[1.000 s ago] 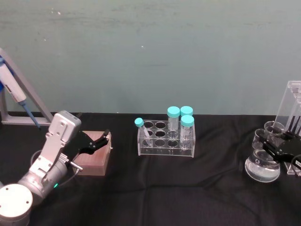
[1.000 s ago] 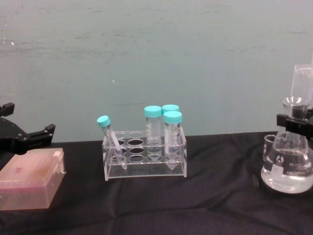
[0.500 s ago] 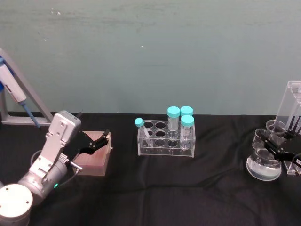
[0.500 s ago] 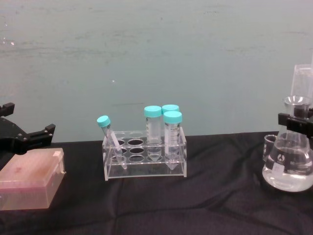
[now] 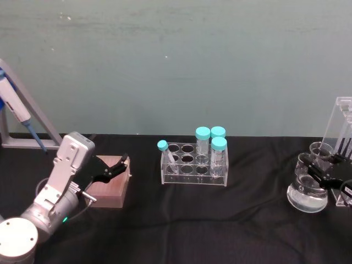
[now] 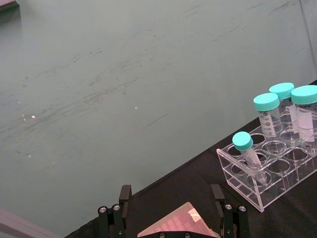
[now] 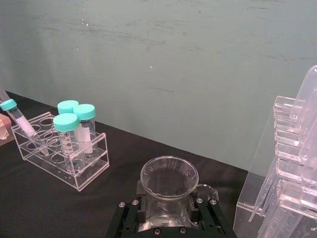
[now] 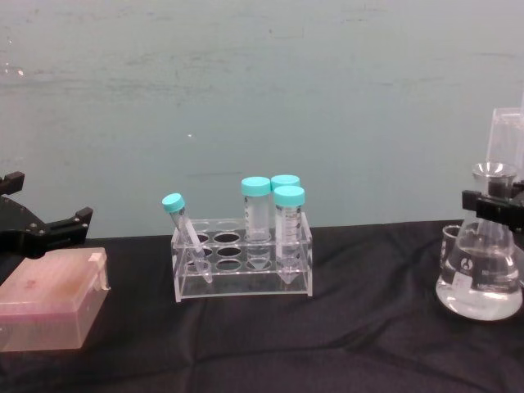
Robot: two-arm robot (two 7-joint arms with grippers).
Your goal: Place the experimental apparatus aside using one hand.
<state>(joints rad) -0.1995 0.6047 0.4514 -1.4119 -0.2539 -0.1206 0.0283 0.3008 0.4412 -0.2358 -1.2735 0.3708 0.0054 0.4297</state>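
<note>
The flask (image 5: 308, 190) stands near the right edge of the black counter (image 5: 209, 220). It is glass, wide at the bottom and thin at the neck, with clear water low inside. I think it is a bit heavy at the bottom, hard, smooth and easy to break. The water can slosh if it tips. The thin neck under the wide lip looks like the best place to hold it, since the lip can stop it sliding down.

The right tool (image 7: 168, 206) is clenched on the neck of the flask, one black finger (image 7: 131, 213) on each side, just below the lip. In the chest view the black clamp sits high on the neck. I cannot tell if the bottom of the flask rests on the counter or is just off it.

A small beaker (image 8: 451, 246) stands just beside the flask, and the tall clear pipette stand (image 5: 341, 124) is right behind, at the right edge. They are close, so a bump could knock glass on glass.

The left tool (image 5: 113, 166) is released, its fingers spread wide. It hangs over the pink tip box (image 8: 51, 299) near the left edge of the counter and holds nothing. A clear tube rack (image 5: 193, 168) with blue-green caps stands in the middle of the counter, well apart from both tools
</note>
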